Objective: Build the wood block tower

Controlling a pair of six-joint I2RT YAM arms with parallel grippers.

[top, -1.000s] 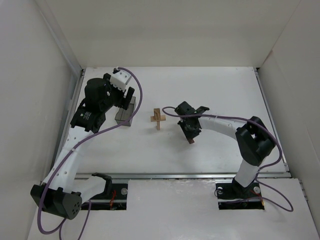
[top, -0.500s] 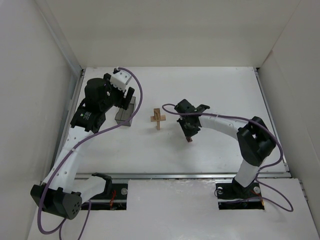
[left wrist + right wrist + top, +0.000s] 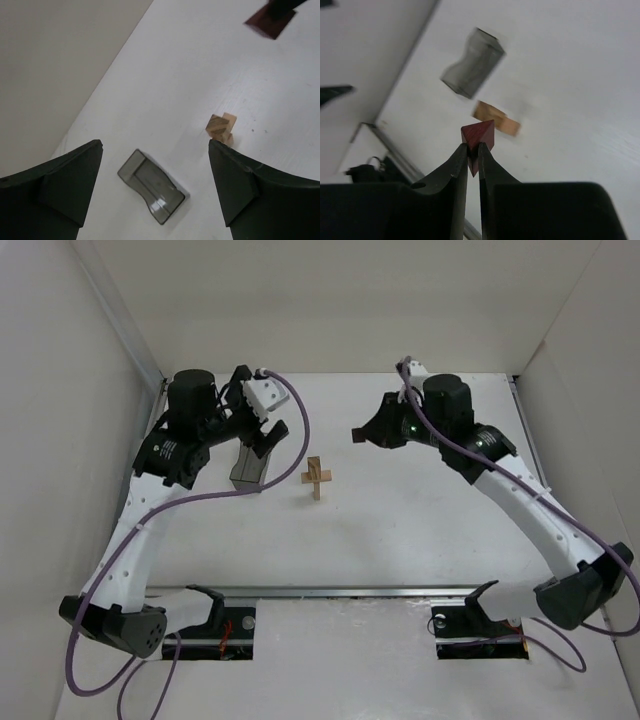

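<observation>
Right wrist view: the right gripper (image 3: 472, 156) has its jaws pinching the reddish-brown block (image 3: 479, 135), a little to the right of the tan block tower (image 3: 496, 119). That tower stands mid-tabletop (image 3: 420, 530). The left gripper (image 3: 155, 146) has its jaws spread wide over the grey box (image 3: 151, 186) left of the tower.
</observation>
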